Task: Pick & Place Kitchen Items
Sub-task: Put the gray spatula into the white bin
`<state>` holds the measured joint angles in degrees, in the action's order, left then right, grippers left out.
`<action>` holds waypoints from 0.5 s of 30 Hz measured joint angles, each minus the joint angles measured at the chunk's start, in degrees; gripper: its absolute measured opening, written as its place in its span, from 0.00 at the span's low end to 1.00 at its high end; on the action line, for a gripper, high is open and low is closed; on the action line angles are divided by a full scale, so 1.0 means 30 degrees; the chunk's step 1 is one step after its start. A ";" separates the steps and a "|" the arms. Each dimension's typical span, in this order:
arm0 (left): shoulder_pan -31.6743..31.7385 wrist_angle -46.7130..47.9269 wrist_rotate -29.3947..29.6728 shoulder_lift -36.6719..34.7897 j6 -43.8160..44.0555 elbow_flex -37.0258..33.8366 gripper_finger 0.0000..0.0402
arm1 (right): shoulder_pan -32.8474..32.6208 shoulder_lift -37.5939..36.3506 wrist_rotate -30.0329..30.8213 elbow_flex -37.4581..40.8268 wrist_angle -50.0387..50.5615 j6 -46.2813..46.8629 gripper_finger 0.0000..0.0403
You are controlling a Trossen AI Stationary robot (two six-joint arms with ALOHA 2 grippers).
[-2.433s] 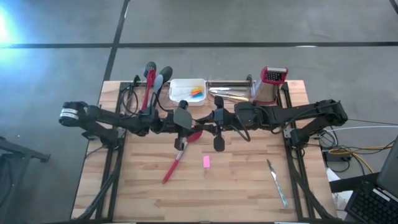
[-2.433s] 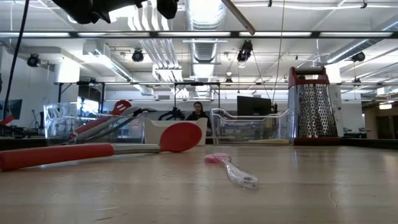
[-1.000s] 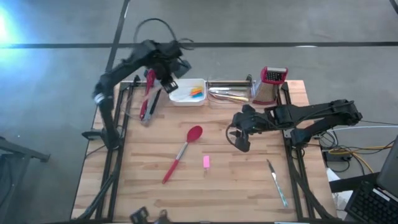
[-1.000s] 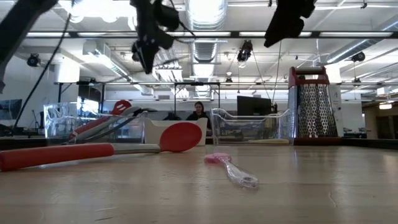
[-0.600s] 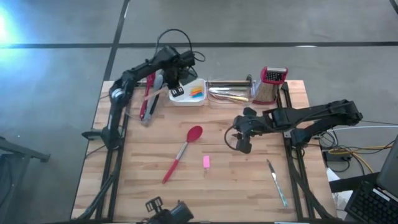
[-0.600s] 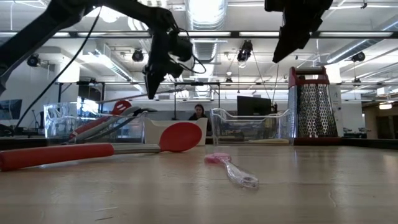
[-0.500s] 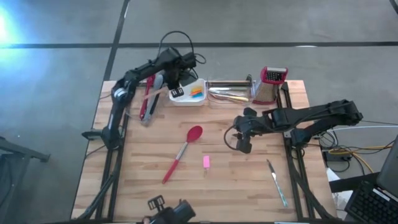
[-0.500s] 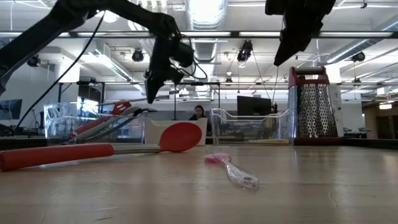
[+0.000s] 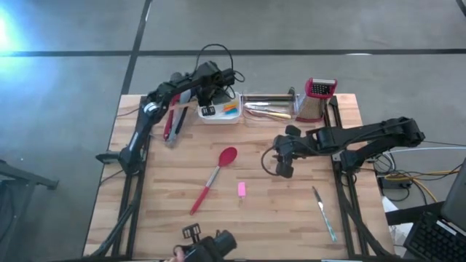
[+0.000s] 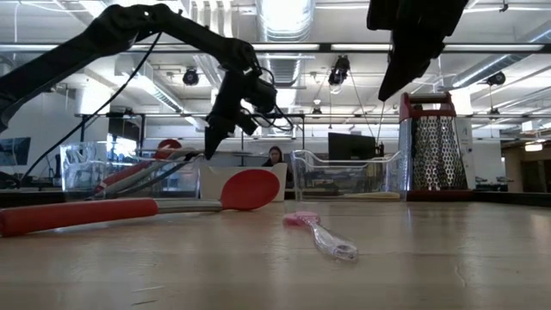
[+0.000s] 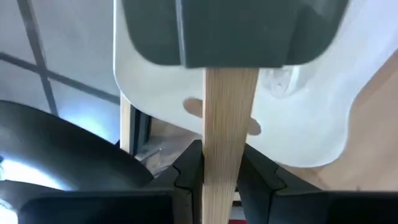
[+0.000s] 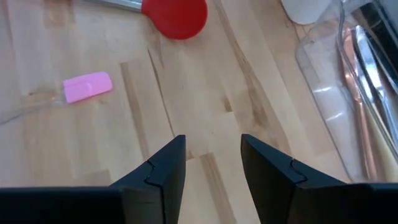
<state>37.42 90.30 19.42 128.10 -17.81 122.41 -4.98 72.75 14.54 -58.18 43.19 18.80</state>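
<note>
Left gripper (image 11: pixel 219 177), above the white tray (image 9: pixel 231 116), pinches a wooden-handled, seemingly grey spatula (image 11: pixel 227 37). Right gripper (image 12: pixel 211 162) hovers open, empty, over the table (image 9: pixel 277 211).

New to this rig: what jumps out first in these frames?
The left gripper, at the table's far edge over the white rectangular tray, is shut on a wooden-handled grey spatula. A long-handled red spoon lies mid-table beside a small pink-headed spatula. The right gripper hovers open nearby.
</note>
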 joint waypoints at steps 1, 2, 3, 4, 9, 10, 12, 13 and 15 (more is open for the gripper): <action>-0.0041 0.0035 -0.0074 0.0041 0.0039 0.0130 0.18 | 0.0032 0.0000 0.0069 0.0044 -0.0025 0.0005 0.37; -0.0082 -0.0062 -0.0319 0.0075 0.0063 0.0277 0.18 | 0.0074 0.0000 0.0176 0.0072 -0.0035 -0.0033 0.37; -0.0138 -0.0111 -0.0451 0.0116 0.0174 0.0433 0.18 | 0.0113 0.0000 0.0221 0.0077 -0.0071 -0.0143 0.38; -0.0165 -0.0110 -0.0763 0.0135 0.0280 0.0524 0.18 | 0.0131 0.0000 0.0226 0.0077 -0.0117 -0.0228 0.38; -0.0308 -0.0107 -0.1844 0.0143 0.0501 0.0521 0.18 | 0.0315 0.0000 0.0234 0.0084 -0.0375 -0.0601 0.37; -0.0338 -0.0103 -0.1851 0.0143 0.0616 0.0451 0.18 | 0.0317 0.0000 0.0231 0.0084 -0.0463 -0.0707 0.37; -0.0402 -0.0101 -0.1845 0.0143 0.0721 0.0390 0.18 | 0.0317 0.0000 0.0234 0.0084 -0.0618 -0.0841 0.36; -0.0431 -0.0108 -0.1838 0.0143 0.0724 0.0380 0.18 | 0.0317 0.0000 0.0226 0.0084 -0.0623 -0.0841 0.35; -0.0478 -0.0101 -0.1842 0.0143 0.0724 0.0366 0.18 | 0.0310 0.0000 0.0226 0.0084 -0.0630 -0.0841 0.35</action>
<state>35.99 90.00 13.89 128.53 -15.64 123.50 -4.05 72.75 15.22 -57.93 41.30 16.27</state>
